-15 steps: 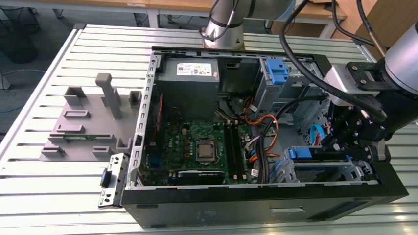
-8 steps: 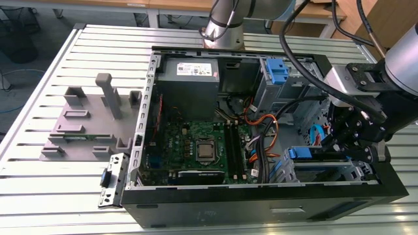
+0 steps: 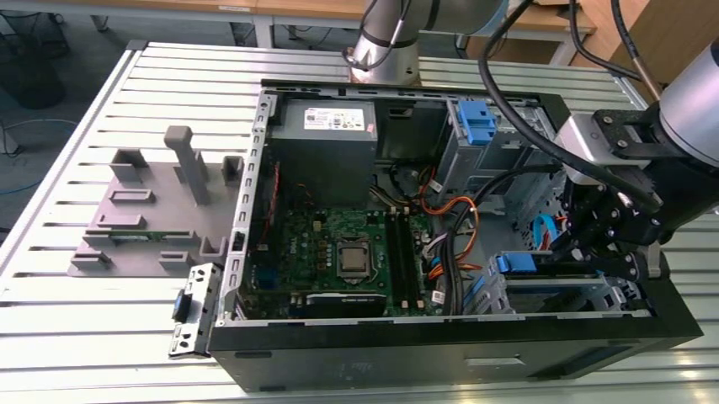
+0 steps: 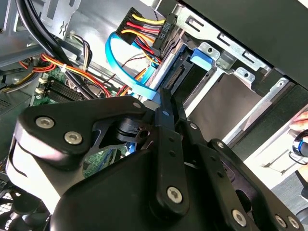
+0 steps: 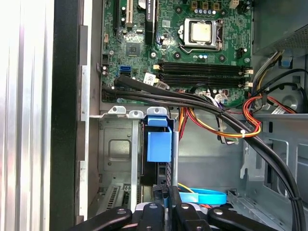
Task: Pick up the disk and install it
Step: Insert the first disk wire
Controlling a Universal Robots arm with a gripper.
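The arm (image 3: pixel 674 109) is seen at the exterior view's right, bent downward at the wrist (image 3: pixel 595 143). The gripper (image 3: pixel 601 252) is pointed down, its black linkages spread above the jaws. In both wrist views the fingers (image 4: pixel 168 120) are seen drawn close together, nearly parallel; whether anything is clamped between them cannot be told.

Inside the computer case (image 3: pixel 450 337), the gripper (image 3: pixel 607 244) hung over the drive cage (image 5: pixel 118 154) at the case's front corner. Black cables (image 5: pixel 202 103) and a blue ribbon cable (image 4: pixel 130 72) crowded that bay's opening; the motherboard (image 3: pixel 337 252) lay with black cables across its edge.
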